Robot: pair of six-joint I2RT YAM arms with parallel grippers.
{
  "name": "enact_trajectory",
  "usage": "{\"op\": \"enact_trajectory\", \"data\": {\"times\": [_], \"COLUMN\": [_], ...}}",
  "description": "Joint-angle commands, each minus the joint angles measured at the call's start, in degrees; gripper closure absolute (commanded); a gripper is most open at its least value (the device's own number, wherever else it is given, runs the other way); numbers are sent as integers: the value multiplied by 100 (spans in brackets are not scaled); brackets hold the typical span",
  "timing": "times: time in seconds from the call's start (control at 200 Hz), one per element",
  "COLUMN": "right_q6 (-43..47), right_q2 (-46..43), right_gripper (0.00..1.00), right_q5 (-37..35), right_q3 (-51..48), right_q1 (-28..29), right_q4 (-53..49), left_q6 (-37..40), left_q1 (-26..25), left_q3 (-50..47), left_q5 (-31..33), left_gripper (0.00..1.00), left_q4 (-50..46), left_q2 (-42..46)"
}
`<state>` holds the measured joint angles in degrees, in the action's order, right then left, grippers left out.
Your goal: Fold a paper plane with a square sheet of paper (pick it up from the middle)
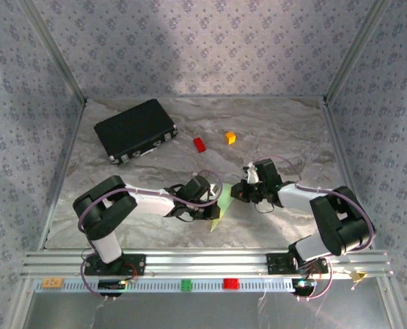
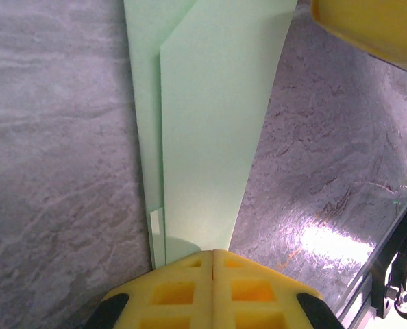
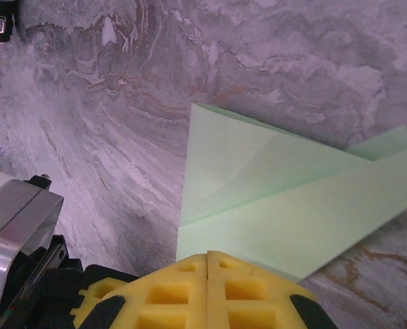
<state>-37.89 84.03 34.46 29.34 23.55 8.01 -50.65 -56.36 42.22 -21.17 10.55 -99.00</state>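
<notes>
1. Grey marbled tabletop [image 1: 292, 130] spreads beneath both arms, with patterned walls around it.
2. On the left gripper [image 2: 212, 255], the yellow fingers are pressed flat together with no gap. The narrow end of the pale green folded paper plane [image 2: 203, 123] is pressed down under them.
3. On the right gripper [image 3: 208, 257], the yellow fingers likewise meet along one seam. They rest on a long edge of the paper plane [image 3: 279, 199], whose layered folds spread out beyond.
4. From above, the paper plane [image 1: 222, 205] sits between the two grippers, towards the front of the table.
5. Further back lie a small red block [image 1: 199, 144] and a small orange block [image 1: 230, 138]. A black rectangular case [image 1: 135, 129] is at the back left.
</notes>
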Motion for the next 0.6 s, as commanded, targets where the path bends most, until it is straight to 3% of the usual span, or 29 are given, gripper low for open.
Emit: {"op": "enact_trajectory", "data": {"times": [0.0, 0.41, 0.595], "right_q6": [60, 73, 2], "right_q2": [295, 1159, 907], "right_gripper": [94, 94, 91], "right_q5": [20, 370, 477], "right_q3": [150, 497, 514], "right_q1": [-19, -1024, -1221], "right_q4": [47, 534, 486], "left_q6": [-6, -72, -252], "left_q1": [15, -7, -22], "left_q3": [-137, -192, -201], "left_q5": [192, 192, 201], "left_gripper": [100, 100, 100], "left_q4": [-540, -501, -284], "left_q2": [-76, -24, -32]}}
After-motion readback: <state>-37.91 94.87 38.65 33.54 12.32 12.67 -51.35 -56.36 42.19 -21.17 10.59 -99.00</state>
